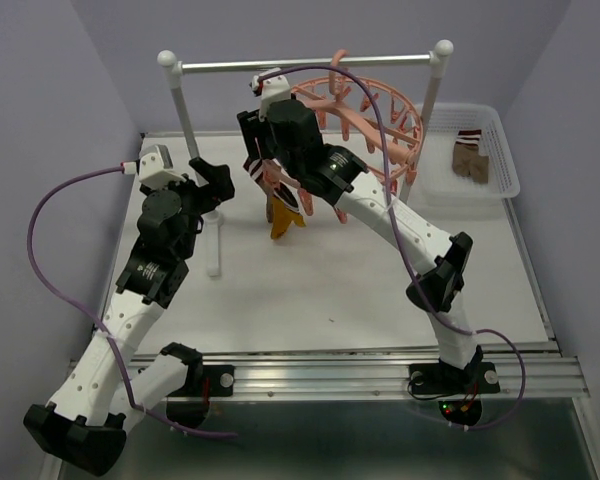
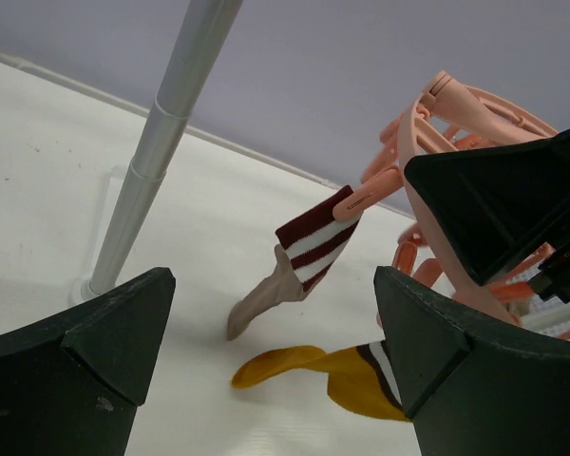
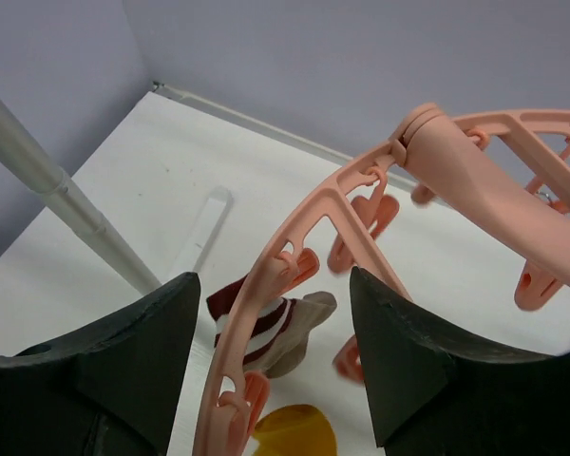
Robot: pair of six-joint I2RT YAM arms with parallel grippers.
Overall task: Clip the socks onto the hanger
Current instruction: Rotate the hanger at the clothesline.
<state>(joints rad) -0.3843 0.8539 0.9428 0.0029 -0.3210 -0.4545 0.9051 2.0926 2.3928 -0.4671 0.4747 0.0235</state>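
My right pincer (image 3: 273, 281) has its fingers parted. The rim of the hanger (image 3: 475, 176) runs up between them with a gap on either side, so I read it as released and gripping nothing. Just under that rim, in the right wrist view, hangs the brown sock (image 3: 302, 325) with its dark and white striped cuff uppermost. From the left wrist I can see one of the hanger's pink clips (image 2: 369, 193) pinching that cuff, with the toe dangling over the table (image 1: 330, 290). Lower down is the mustard sock (image 2: 285, 366), which has a dark and white stripe at one end. I cannot tell whether a clip holds it or whether it touches the table. My left pincer (image 2: 274, 294) is spread wide with nothing in it. It sits high to the left of the hanger, pointed toward both socks and apart from them. On the top camera the hanger's hook sits over the metal rail of the white-posted stand (image 1: 185, 120), and my right arm reaches up to the ring's left side. At the far right corner of the table sits a white basket (image 1: 508, 170) with a few brown socks (image 1: 470, 160) lying in it, well apart from both arms.
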